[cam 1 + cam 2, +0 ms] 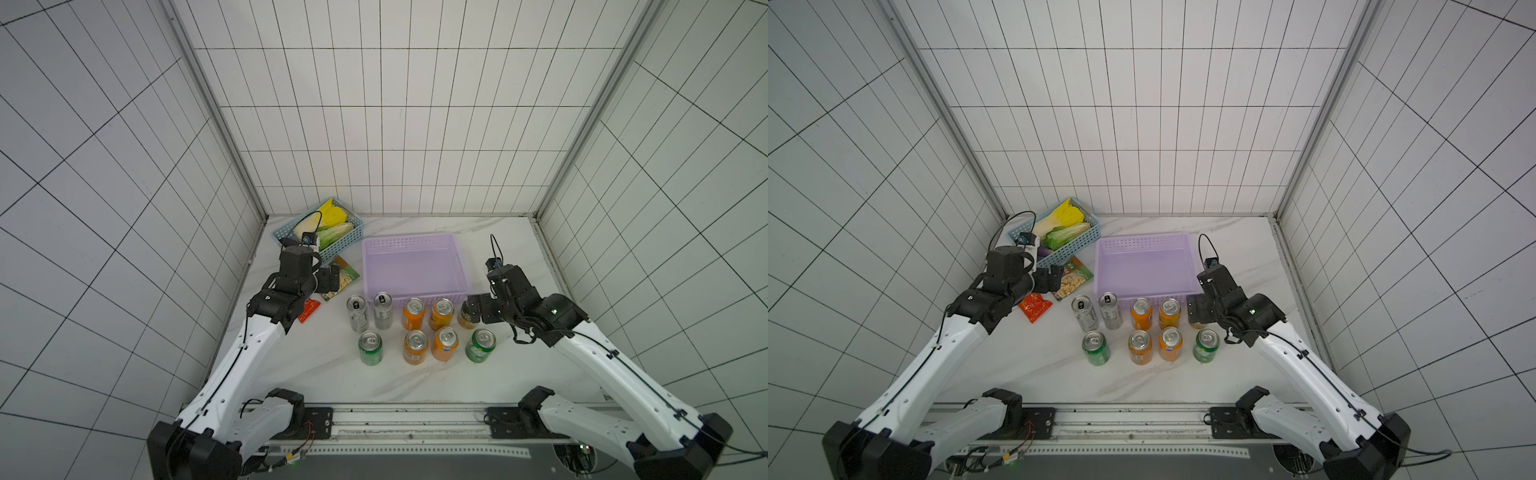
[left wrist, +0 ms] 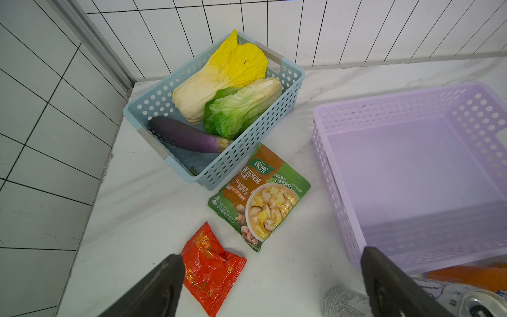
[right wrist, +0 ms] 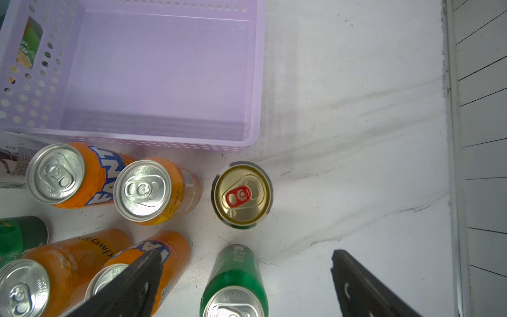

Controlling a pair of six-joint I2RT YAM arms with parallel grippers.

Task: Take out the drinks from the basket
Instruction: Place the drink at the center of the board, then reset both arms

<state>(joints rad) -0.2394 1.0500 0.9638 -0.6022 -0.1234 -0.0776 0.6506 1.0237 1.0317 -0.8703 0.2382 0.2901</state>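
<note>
The views together say it all: the lilac basket (image 3: 153,141) is empty and all 9 cans (image 1: 414,312) stand upright on the surface (image 3: 356,137) just in front of it, with the gold-top can (image 3: 242,193) closest to the right hand (image 3: 247,255). That hand hangs spread wide, gripping nothing, and the left hand (image 2: 271,255) is the same over by the basket's left side. I'd guess nothing's left to lift, just mind the green can (image 3: 236,274) right under the right hand.

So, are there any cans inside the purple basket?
No, the purple basket shows only its bare floor; the cans all stand outside it.

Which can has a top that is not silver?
The can nearest the lilac basket's corner: its top alone is gold, with a red tab.
</note>
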